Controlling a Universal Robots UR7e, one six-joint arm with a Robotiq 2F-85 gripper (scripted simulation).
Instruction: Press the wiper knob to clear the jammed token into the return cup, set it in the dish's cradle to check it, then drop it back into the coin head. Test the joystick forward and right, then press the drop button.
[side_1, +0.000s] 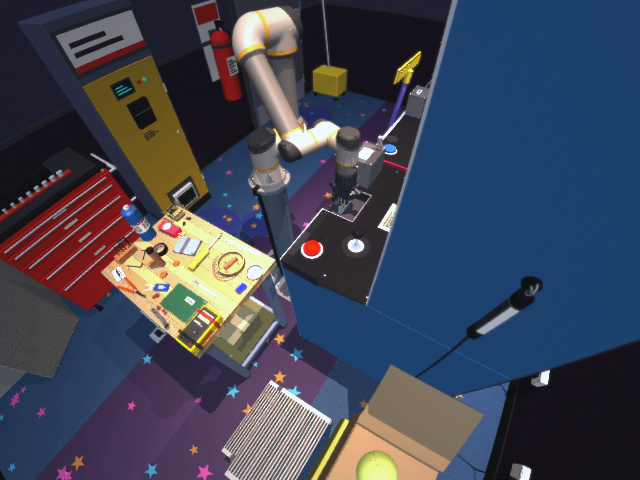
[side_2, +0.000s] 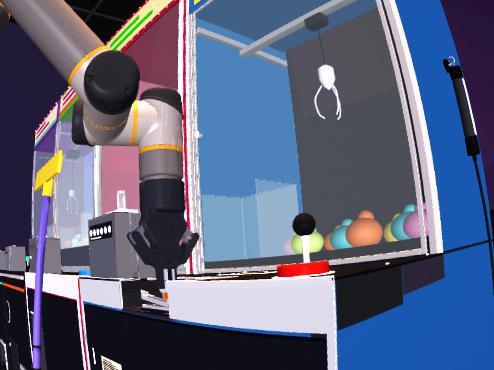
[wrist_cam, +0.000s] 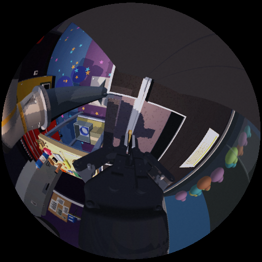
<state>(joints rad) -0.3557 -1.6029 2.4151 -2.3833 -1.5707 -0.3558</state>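
The token (wrist_cam: 129, 136), a thin gold disc seen edge-on, stands in the dish (side_1: 349, 204), a white-framed tray on the black control panel. My gripper (wrist_cam: 129, 142) points straight down into the dish, and its fingers are closed on the token's two faces. The grey coin head (side_1: 370, 164) stands just behind the dish. The joystick (side_1: 356, 238) with its black ball is nearer the panel's front, and the red drop button (side_1: 312, 249) sits left of it. The wiper knob and the return cup are not visible to me.
The claw cabinet's glass front (side_2: 300, 135) rises right beside my wrist. A white label (wrist_cam: 200, 150) lies on the panel right of the dish. A blue button (side_1: 390, 149) sits beyond the coin head. A cluttered workbench (side_1: 191, 268) stands left of the machine.
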